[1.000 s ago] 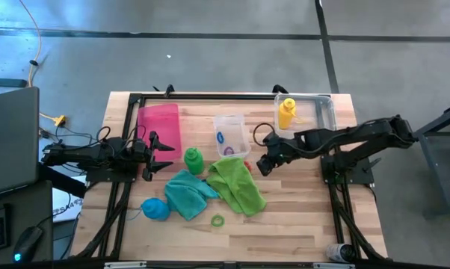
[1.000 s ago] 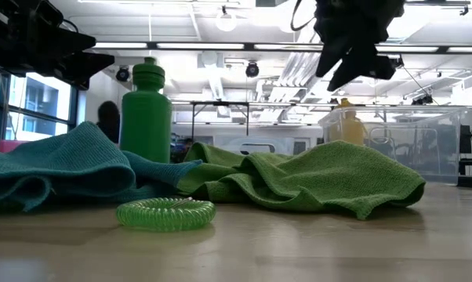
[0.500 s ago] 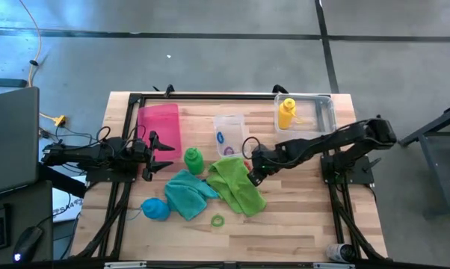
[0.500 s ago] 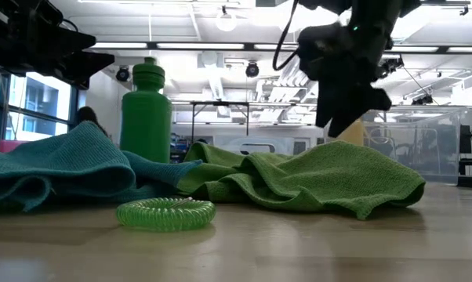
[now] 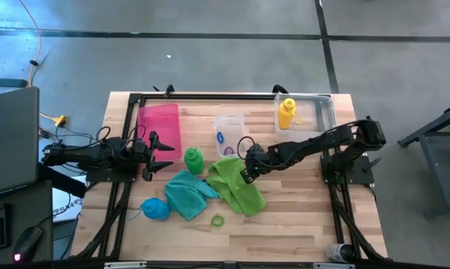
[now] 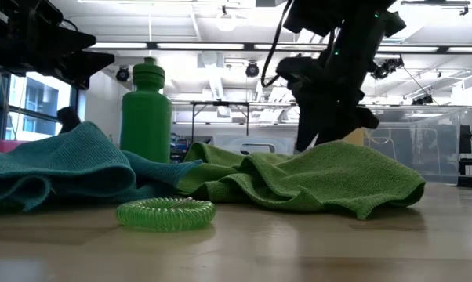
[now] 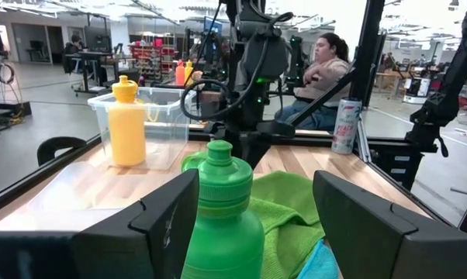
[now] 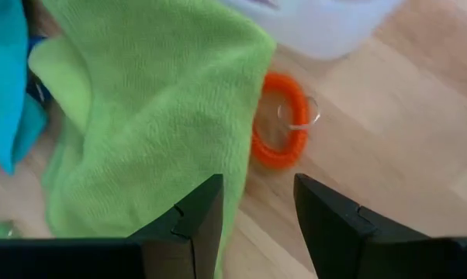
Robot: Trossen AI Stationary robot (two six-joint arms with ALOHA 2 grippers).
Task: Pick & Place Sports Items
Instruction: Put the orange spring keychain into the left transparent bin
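Note:
A lime green towel point(image 5: 236, 185) lies crumpled mid-table, its left edge against a teal towel point(image 5: 186, 193). My right gripper point(image 5: 244, 173) hangs open, slanting down just above the lime towel's far right edge point(image 8: 218, 147), one finger over the cloth and one over bare wood. An orange ring point(image 8: 280, 124) lies on the wood beside that edge. A green bottle point(image 5: 193, 158) stands upright, a blue bottle point(image 5: 155, 209) lies near the left, and a green ring point(image 5: 217, 220) lies near the front. My left gripper point(image 5: 165, 155) waits open at the left, pointing level at the green bottle point(image 7: 222, 209).
A small clear box point(image 5: 230, 134) with rings in it stands just beyond the lime towel. A larger clear box point(image 5: 318, 112) at the far right holds a yellow bottle point(image 5: 286, 113). A pink tray point(image 5: 160, 123) lies at the far left. People sit beyond the table.
My right gripper has come down and toward the table's left, from above the bare wood to just over the lime towel's far right edge, tipping steeper. Its fingers have kept the same gap. The towels, bottles and rings have not moved.

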